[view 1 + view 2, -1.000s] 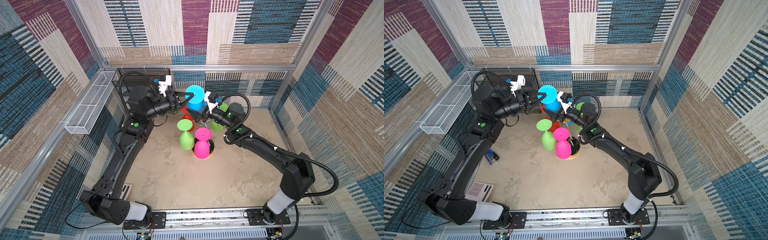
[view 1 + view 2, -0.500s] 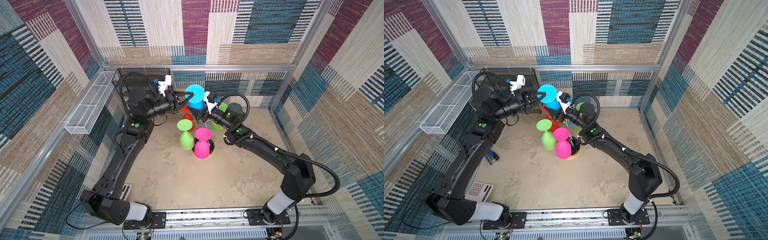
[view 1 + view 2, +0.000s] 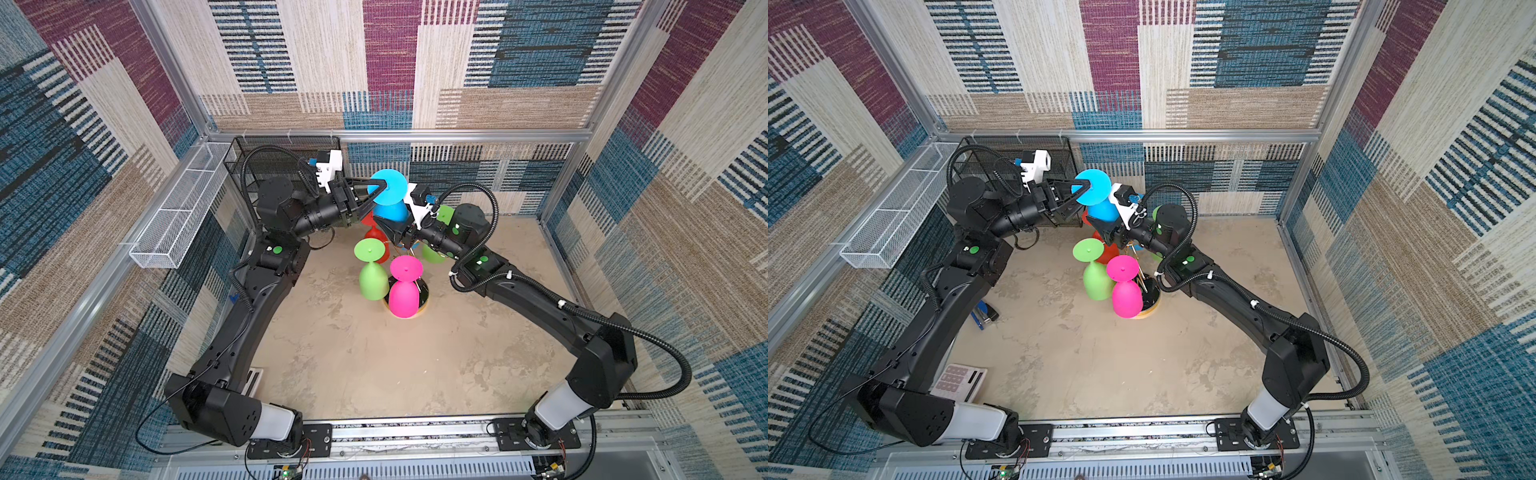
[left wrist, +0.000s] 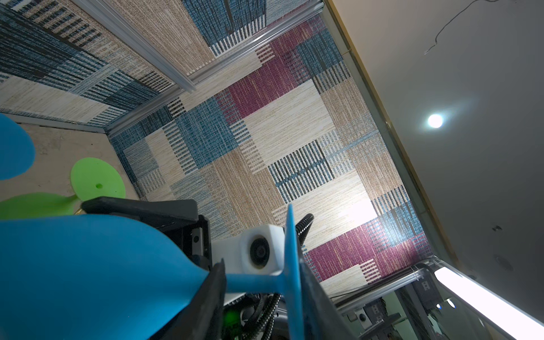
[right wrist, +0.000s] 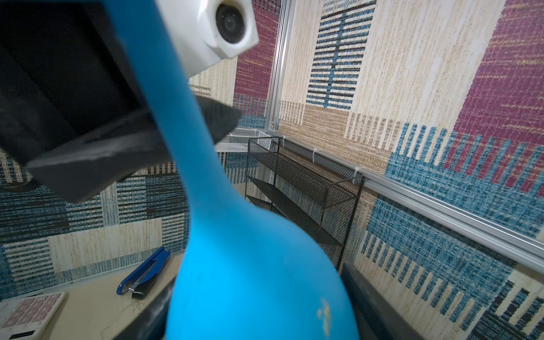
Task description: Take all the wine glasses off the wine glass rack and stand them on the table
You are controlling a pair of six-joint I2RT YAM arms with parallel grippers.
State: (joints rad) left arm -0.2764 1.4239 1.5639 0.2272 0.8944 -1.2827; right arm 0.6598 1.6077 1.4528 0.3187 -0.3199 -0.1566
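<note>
Wide open counter (image 3: 374, 374) in front and out right, easy passage there. The centre is crowded: green glass (image 3: 371, 282), pink glass (image 3: 403, 297) and red glass (image 3: 1109, 252) hang round the wine glass rack (image 3: 1151, 296), with the blue wine glass (image 3: 388, 195) above. The black mesh shelf (image 3: 249, 166) walls off back left; a stapler (image 3: 984, 313) and calculator (image 3: 957, 378) litter the left edge.

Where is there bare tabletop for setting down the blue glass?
Bare patch: between left arm and right arm, from rack to front rail. Crowded around the rack's hanging glasses; calculator and stapler lie beside the left arm.
</note>
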